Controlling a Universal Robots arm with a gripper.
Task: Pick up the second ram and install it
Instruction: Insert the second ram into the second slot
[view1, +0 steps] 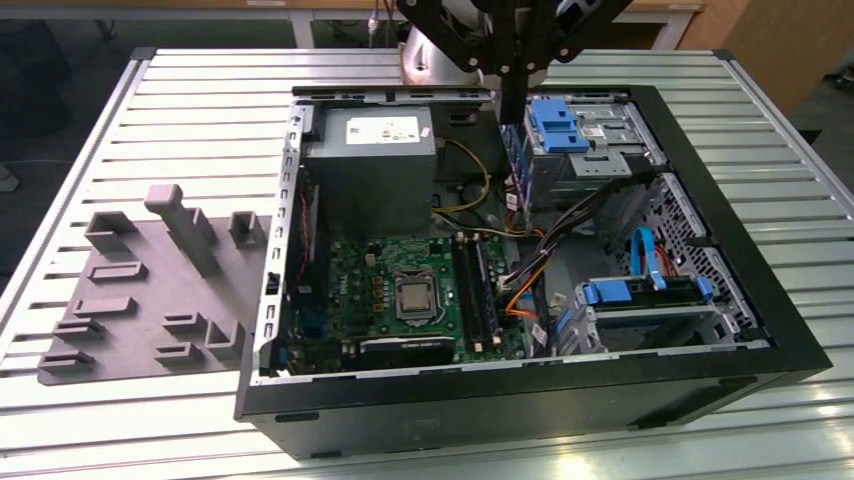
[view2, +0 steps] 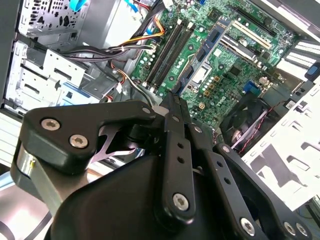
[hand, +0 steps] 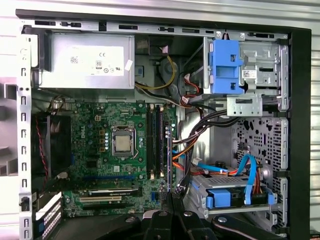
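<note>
Second wrist view has the gripper (view2: 175, 100) clamped on the second ram (view2: 207, 47) (probably light, stiff, fragile: grip edges, not chips).

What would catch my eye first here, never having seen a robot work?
An open computer case lies on a slatted metal table, its green motherboard bared. Above it the black gripper holds the second ram, a thin stick seen edge-on in the first wrist view. A grey moulded tray sits on the exterior view's left.
</note>
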